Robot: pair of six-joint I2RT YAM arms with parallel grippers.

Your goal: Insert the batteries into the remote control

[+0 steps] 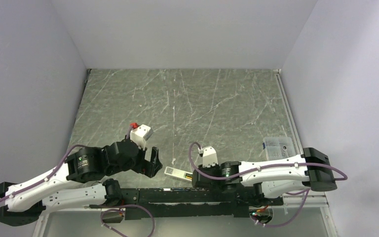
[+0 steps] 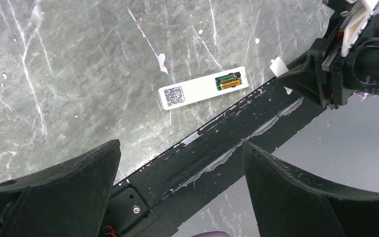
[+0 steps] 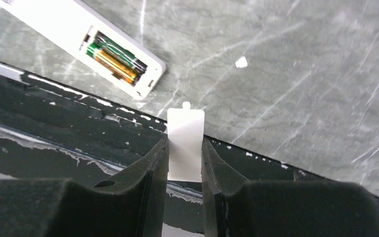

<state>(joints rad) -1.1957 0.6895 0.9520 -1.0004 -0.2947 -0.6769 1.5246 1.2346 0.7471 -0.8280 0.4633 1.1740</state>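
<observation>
Lying recess-side up on the marbled grey table point(image 1: 212, 98), the remote control point(image 2: 192, 91) sat just beside the black mounting rail point(image 2: 217, 145) at the near edge, between the two arms. Its battery recess was uncovered at the end nearer the right arm. Both batteries point(image 3: 114, 57) lay side by side inside it, one gold-green and one darker. Whether they were pressed fully home could not be told.

The right gripper point(image 3: 184, 145) stood at a narrow gap, pinching the small white battery cover point(image 3: 185, 126) by its long edges. The cover's latch tab pointed forward, a little short of the remote's open end. The left gripper point(image 2: 180, 148) was spread wide with nothing between its fingers, poised over the table near the remote's QR-code sticker point(image 2: 173, 95).

The cover looked like thin, light plastic with some give, so the edge pinch seemed the right hold. Too hard a squeeze would probably bow it or shoot it out of the pads.

The remote looked stiff, light and smooth-shelled, and likely to skid on the slick tabletop once the cover was pushed against it. The safest hold seemed to be across its narrow sides at the sticker half, well clear of the recess, which the free left gripper was placed to do.

The batteries looked smooth, round and prone to rolling, so they seemed better left where they lay.
</observation>
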